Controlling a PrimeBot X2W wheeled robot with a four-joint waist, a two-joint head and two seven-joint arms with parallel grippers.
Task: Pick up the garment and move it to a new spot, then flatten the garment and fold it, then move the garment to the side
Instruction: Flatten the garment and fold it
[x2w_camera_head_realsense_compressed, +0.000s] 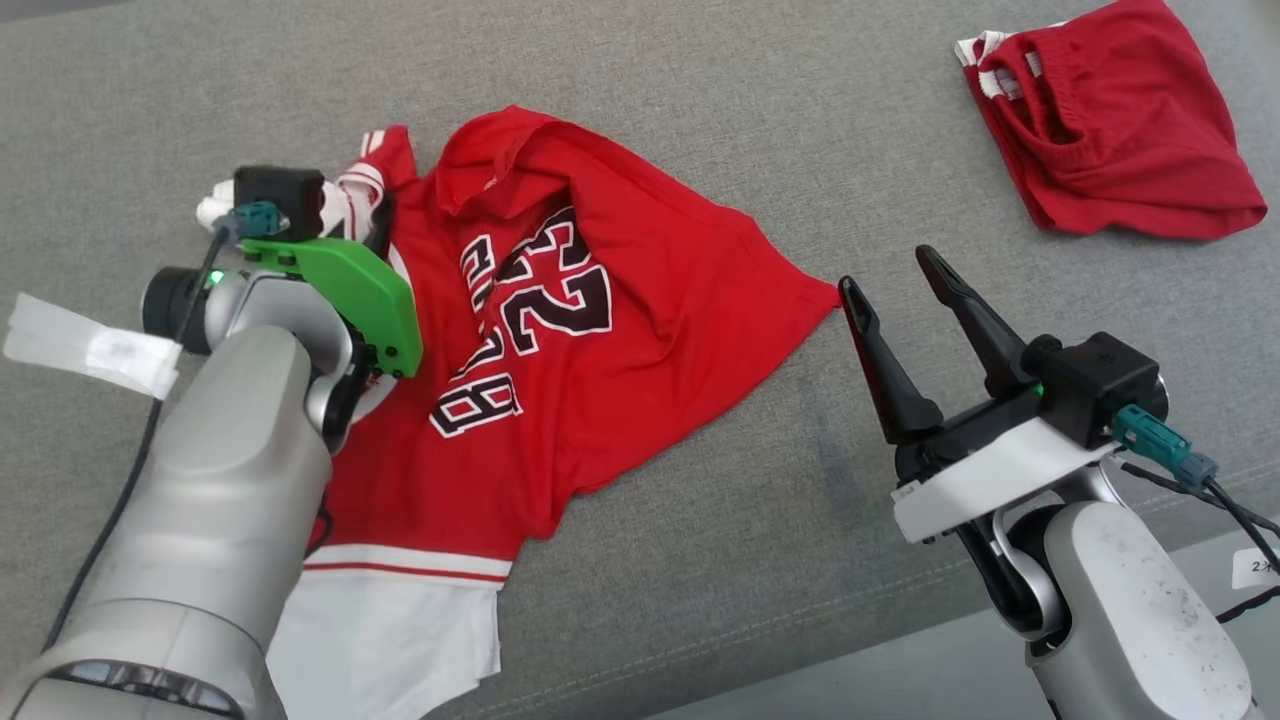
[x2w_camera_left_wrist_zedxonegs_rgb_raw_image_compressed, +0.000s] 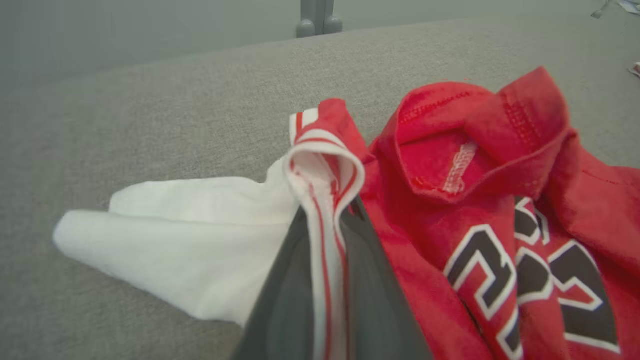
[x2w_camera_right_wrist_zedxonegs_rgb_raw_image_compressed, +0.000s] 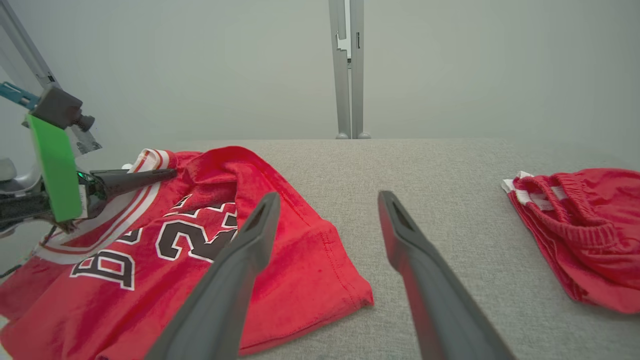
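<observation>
Looking down from the head camera, you have the crumpled red basketball jersey with black, white-edged "23" lettering (x2w_camera_head_realsense_compressed: 600, 330) lying left of centre on the grey fabric-covered table (x2w_camera_head_realsense_compressed: 700, 100). Its white lower panel (x2w_camera_head_realsense_compressed: 400, 640) runs toward the near edge beside your left forearm.

Your left gripper (x2w_camera_left_wrist_zedxonegs_rgb_raw_image_compressed: 327, 215) is clenched on the jersey's red-and-white striped trim (x2w_camera_left_wrist_zedxonegs_rgb_raw_image_compressed: 320, 160) at the far left end of the garment. In the left wrist view the two dark fingers press together with that band pinched between them. A white cloth flap (x2w_camera_left_wrist_zedxonegs_rgb_raw_image_compressed: 175, 250) spreads flat on the table to their left in that view. An open red fold of the jersey sits just to their right.

Your right gripper (x2w_camera_head_realsense_compressed: 888, 272) is released, with its fingers spread wide and nothing between them. It sits over bare table just beside the jersey's pointed right-hand corner (x2w_camera_head_realsense_compressed: 825, 295) and touches no cloth. From the right wrist view you can see the jersey left of those fingers, with your left gripper at its far edge.

A rumpled pair of red shorts with white trim (x2w_camera_head_realsense_compressed: 1120, 130) lies at the table's far right, well apart from the jersey.
</observation>
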